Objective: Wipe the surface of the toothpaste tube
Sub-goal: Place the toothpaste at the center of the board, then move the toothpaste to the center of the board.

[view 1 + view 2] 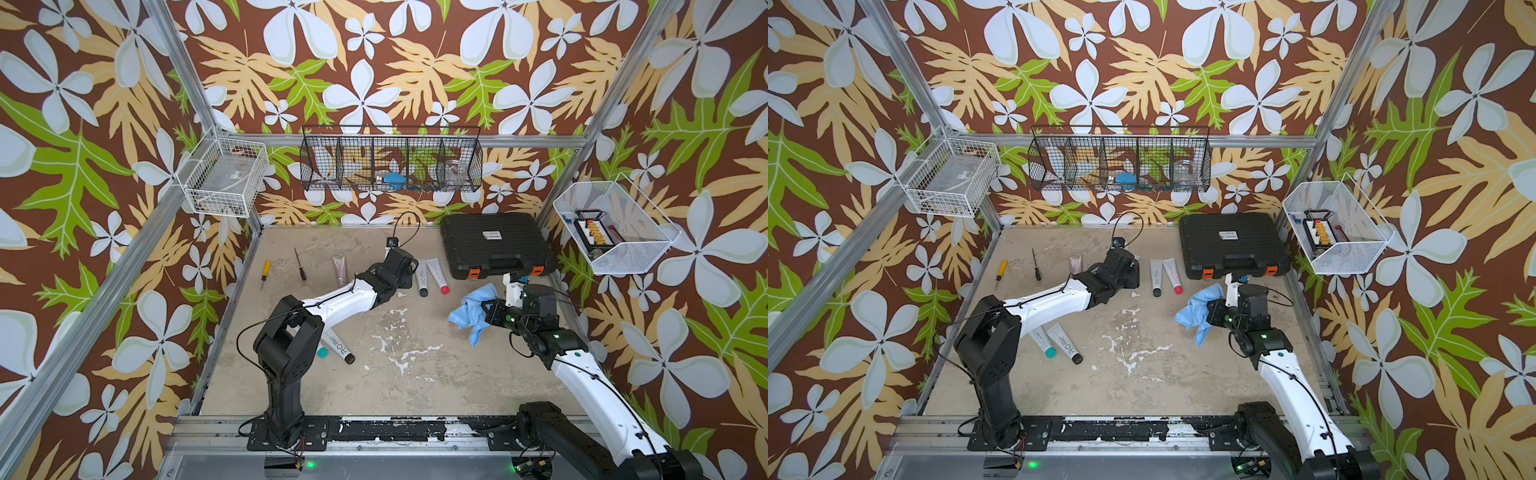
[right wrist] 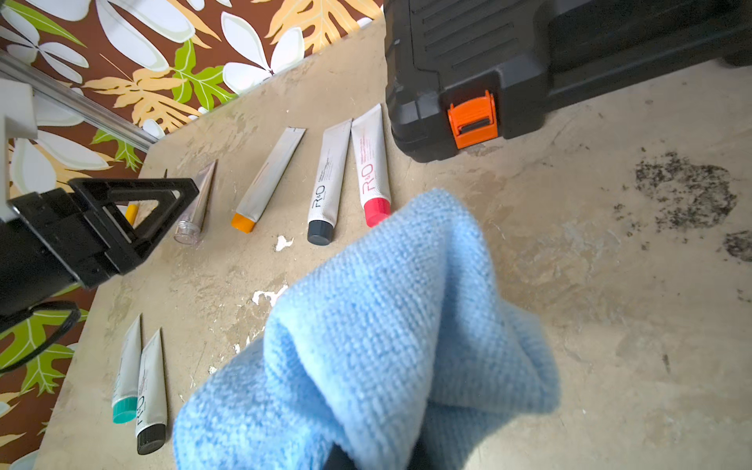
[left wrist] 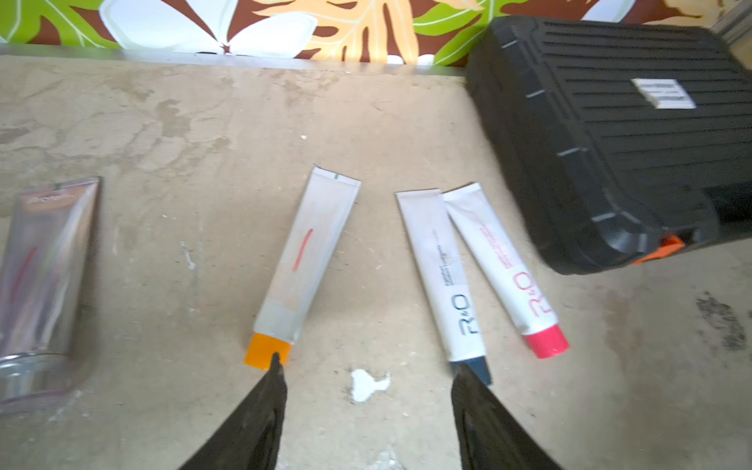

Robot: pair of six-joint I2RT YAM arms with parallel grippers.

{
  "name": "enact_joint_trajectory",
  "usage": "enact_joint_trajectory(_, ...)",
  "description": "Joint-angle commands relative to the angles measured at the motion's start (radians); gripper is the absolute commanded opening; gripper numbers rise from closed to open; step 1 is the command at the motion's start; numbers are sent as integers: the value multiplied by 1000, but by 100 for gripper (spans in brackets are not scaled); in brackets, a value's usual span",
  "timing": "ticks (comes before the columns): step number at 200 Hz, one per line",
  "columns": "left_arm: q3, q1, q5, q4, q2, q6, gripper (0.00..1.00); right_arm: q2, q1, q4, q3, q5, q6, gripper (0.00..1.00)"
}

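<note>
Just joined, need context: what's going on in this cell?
The right end effector holds a bunched blue cloth near the black case. The left end effector is open and empty, by the cap end of the orange-capped tube, which lies flat on the table in a row with other tubes. The cloth is not on that tube.

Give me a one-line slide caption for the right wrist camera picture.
Blue cloth fills the foreground; beyond it, toothpaste tubes lie in a row on the table beside a black case.
</note>
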Motion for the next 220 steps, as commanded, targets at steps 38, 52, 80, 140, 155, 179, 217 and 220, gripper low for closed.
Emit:
enact_joint_trajectory(38, -48, 120, 183, 65, 39, 171, 68, 28, 0, 41, -8, -36, -20, 0)
enact_joint_trajectory(52, -37, 137, 205, 68, 63, 203, 68, 38, 0, 43, -10, -52, -25, 0)
enact_joint_trajectory(80, -34, 158, 196, 64, 91, 267, 67, 43, 0, 31, -13, -74, -34, 0)
enact_joint_trajectory(140, -39, 182, 283, 77, 131, 299, 64, 46, 0, 23, -6, -90, -58, 0)
enact_joint_trajectory(155, -30, 182, 284, 73, 153, 291, 64, 45, 0, 20, 0, -92, -59, 0)
enact_joint_trajectory(179, -32, 182, 282, 77, 172, 285, 63, 48, 0, 18, 8, -94, -58, 0)
enact_joint_trajectory(217, -25, 182, 301, 84, 193, 286, 60, 57, 0, 2, 21, -105, -64, 0)
enact_joint_trajectory(220, -22, 182, 302, 83, 196, 287, 60, 58, 1, 4, 21, -105, -64, 0)
